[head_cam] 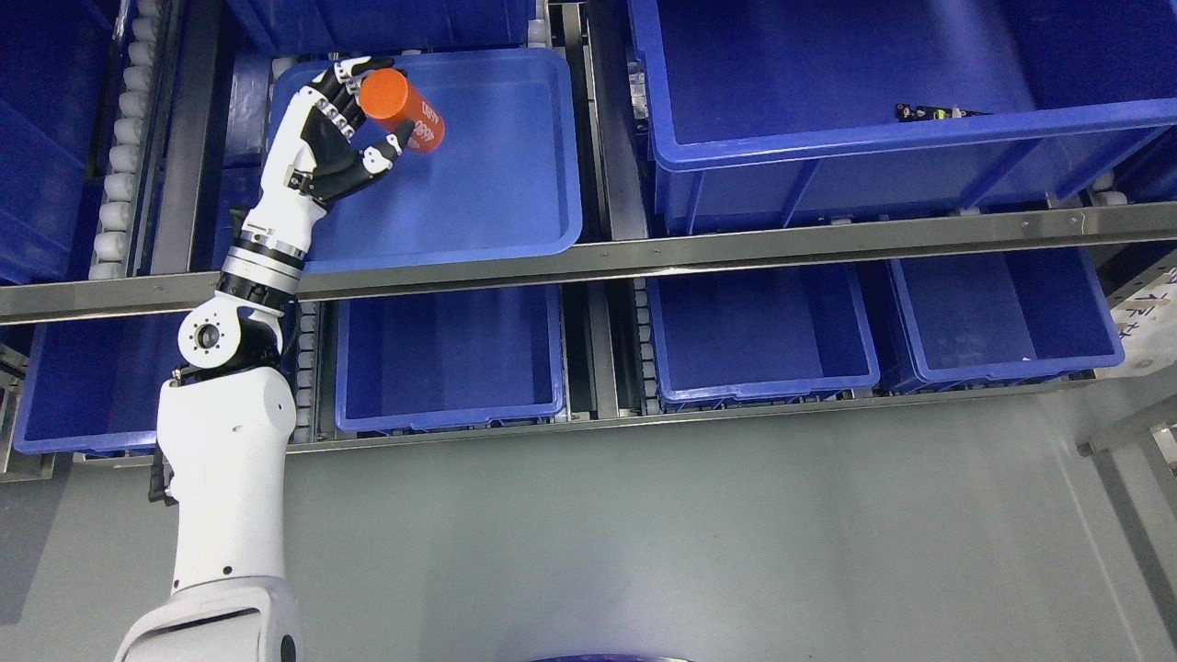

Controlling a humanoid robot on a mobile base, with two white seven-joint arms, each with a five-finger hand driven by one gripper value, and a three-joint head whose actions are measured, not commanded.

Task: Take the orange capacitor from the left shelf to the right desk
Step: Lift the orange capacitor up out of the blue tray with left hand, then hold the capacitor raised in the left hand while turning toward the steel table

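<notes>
An orange cylindrical capacitor (405, 112) with white print is held tilted above the shallow blue tray (497, 193) on the upper shelf level. My left hand (363, 115) is shut on it, fingers curled round its far side and the thumb pressing from below. The white left arm rises from the lower left of the picture up to the tray. My right arm does not show.
A metal shelf rail (644, 253) crosses the picture below the tray. A large blue bin (828, 138) at the upper right holds a small dark part (929, 112). Several blue bins (763, 340) sit on the lower level. Grey floor lies below.
</notes>
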